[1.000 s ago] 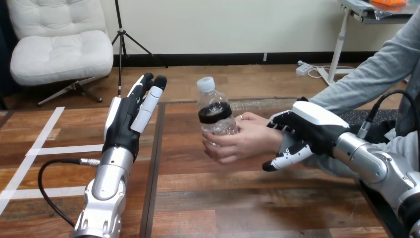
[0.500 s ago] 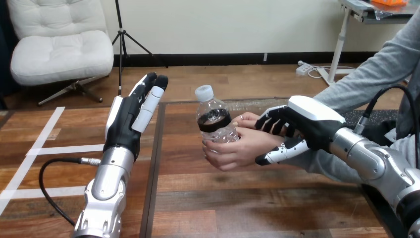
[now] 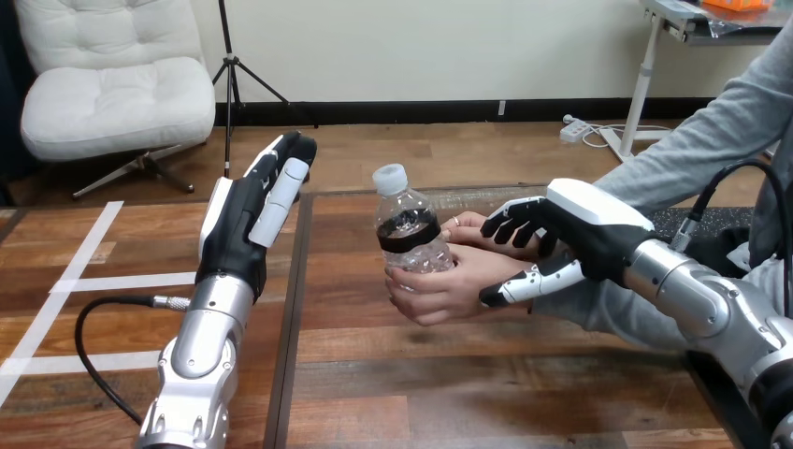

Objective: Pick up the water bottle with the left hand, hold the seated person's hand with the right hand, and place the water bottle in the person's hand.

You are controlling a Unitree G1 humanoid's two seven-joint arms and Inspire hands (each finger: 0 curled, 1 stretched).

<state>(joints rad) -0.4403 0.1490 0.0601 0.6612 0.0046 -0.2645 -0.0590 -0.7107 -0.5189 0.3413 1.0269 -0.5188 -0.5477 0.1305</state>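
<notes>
Right, on my head view the water bottle (image 3: 411, 251) is close to the centre. It is clear ribbed plastic with a white cap (image 3: 389, 178) and a dark label (image 3: 409, 231) wrapped round its middle. The print on that band is too small for me to read. The bottle leans a little, with its cap tipped toward 11 o'clock. It is off the wooden table (image 3: 468, 374), gripped low on its body by the person's hand (image 3: 454, 285), which comes in from 3 o'clock.

My right hand (image 3: 575, 229) is at 3 o'clock of the bottle and is partly open over the person's wrists, grasping nothing. Its fingers (image 3: 510, 223) bend over the top and its thumb (image 3: 512, 288) is tucked underneath, and it does not touch the bottle.

My left hand (image 3: 245, 229) is at 9 o'clock of the bottle, well apart from it. It is released, holding nothing, with straight fingers pointing up toward 1 o'clock.
</notes>
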